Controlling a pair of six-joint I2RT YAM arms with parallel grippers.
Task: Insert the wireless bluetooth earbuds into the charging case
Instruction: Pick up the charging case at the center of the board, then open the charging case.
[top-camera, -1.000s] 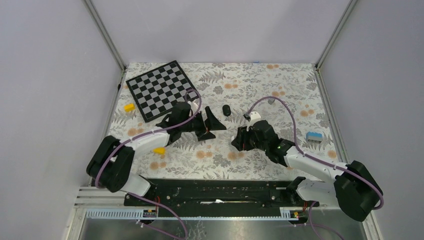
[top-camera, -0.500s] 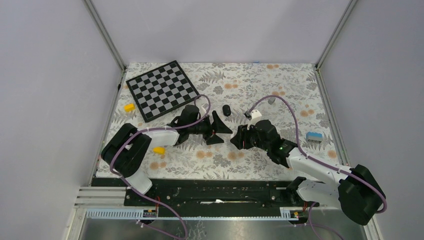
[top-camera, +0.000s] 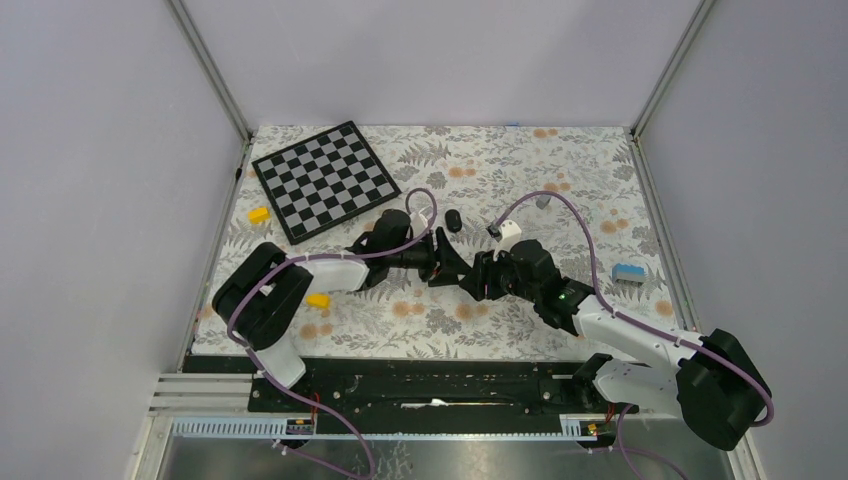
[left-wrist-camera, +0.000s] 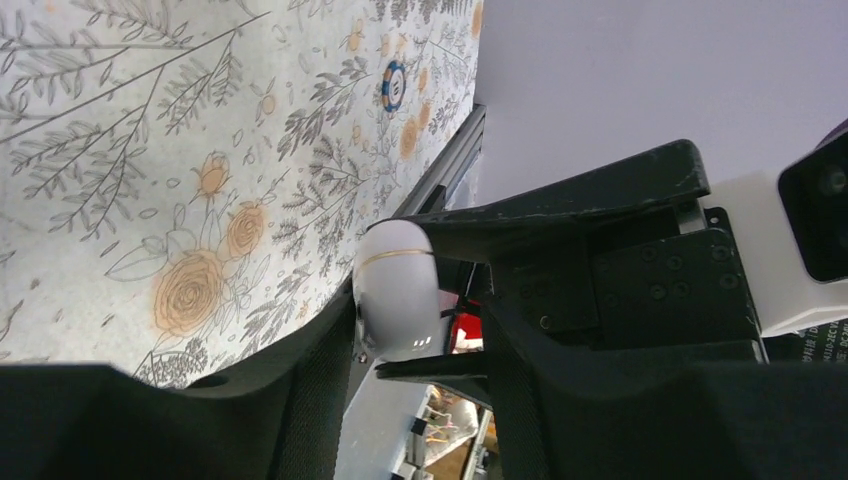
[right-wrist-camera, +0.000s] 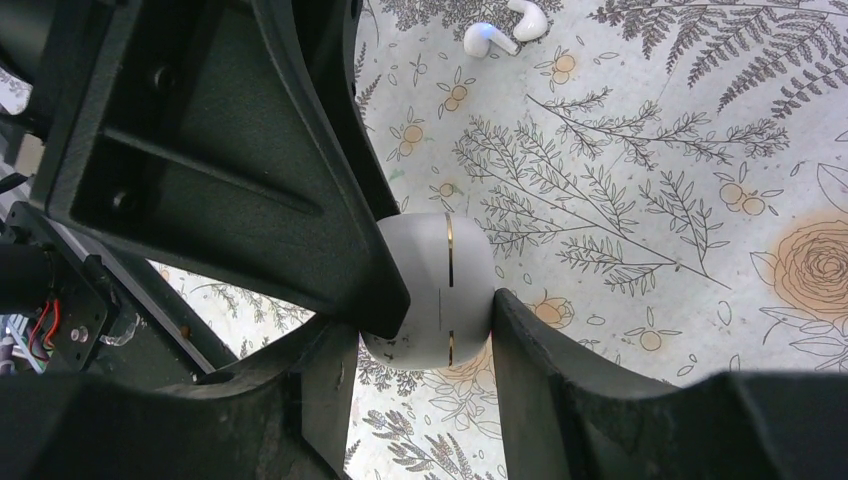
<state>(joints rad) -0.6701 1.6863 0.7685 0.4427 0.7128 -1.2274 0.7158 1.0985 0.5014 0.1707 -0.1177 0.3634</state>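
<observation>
Your left end effector (top-camera: 447, 262) had swung in from beside the chessboard (top-camera: 325, 180) a second earlier to the middle of the counter (top-camera: 480, 160), right up against the right end effector (top-camera: 480, 276). Its jaws, spread wide back then, had drawn in around the charging case (right-wrist-camera: 440, 290). One finger lay against the shell and a sliver of gap showed at the other. Whether you had a real grip there, I couldn't tell.

Your right end effector had barely shifted. It was clamped on the charging case, a finger on each side. The case was raised off the counter with its lid shut and the gold seam showing.

The wireless bluetooth earbuds (right-wrist-camera: 490, 38), two small white stemmed pieces, lay loose on the floral surface beyond the case, close together. From overhead I couldn't find them.

As for room, the black oval pebble (top-camera: 453, 220) sat just past the meeting point, near both wrists. The chessboard filled the far left corner, with a yellow block (top-camera: 259, 214) at the left edge. A second yellow piece (top-camera: 319, 300) lay by your left forearm. A blue block (top-camera: 627, 272) sat near the right edge, well apart from the action. You had open floral surface toward the far wall and on the right.
</observation>
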